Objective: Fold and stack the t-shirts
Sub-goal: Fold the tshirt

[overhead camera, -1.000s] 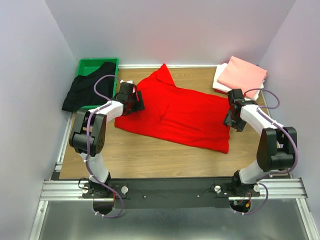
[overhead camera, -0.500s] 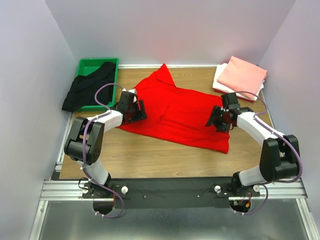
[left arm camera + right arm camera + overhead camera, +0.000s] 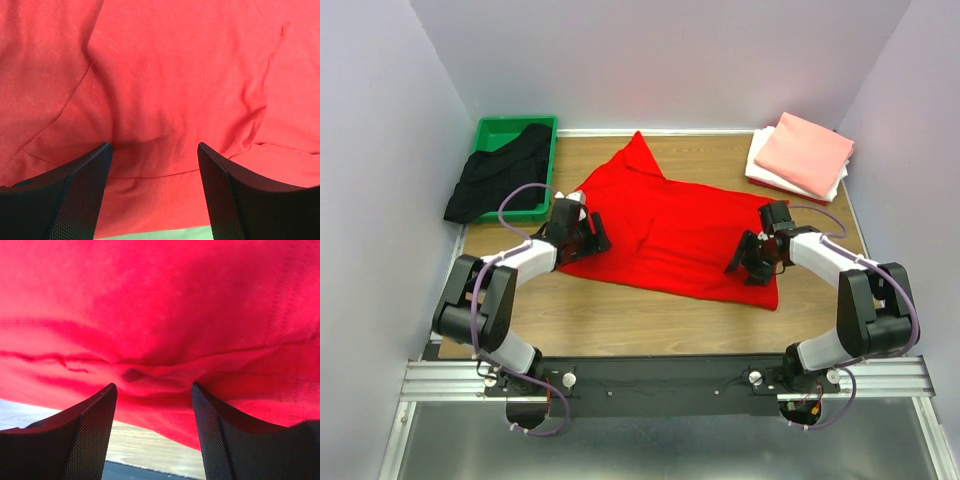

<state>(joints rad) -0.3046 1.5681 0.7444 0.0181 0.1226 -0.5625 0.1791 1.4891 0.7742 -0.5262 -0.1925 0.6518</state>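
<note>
A bright red t-shirt lies spread and wrinkled across the middle of the table. My left gripper stands open low over its left edge; in the left wrist view red cloth fills the gap between the spread fingers. My right gripper hangs open over the shirt's near right part, and the right wrist view shows a cloth fold ahead of the open fingers. A black t-shirt drapes over the bin. A salmon-pink folded t-shirt rests on a white one.
The green bin stands at the back left corner, partly off the wooden table. The folded stack sits at the back right corner. Pale walls close in the left, right and back sides. The arms' base rail runs along the near edge.
Both grippers have come down and toward the near side over the red shirt, the right one also moving left. The red shirt has shifted slightly and its right edge changed shape.
</note>
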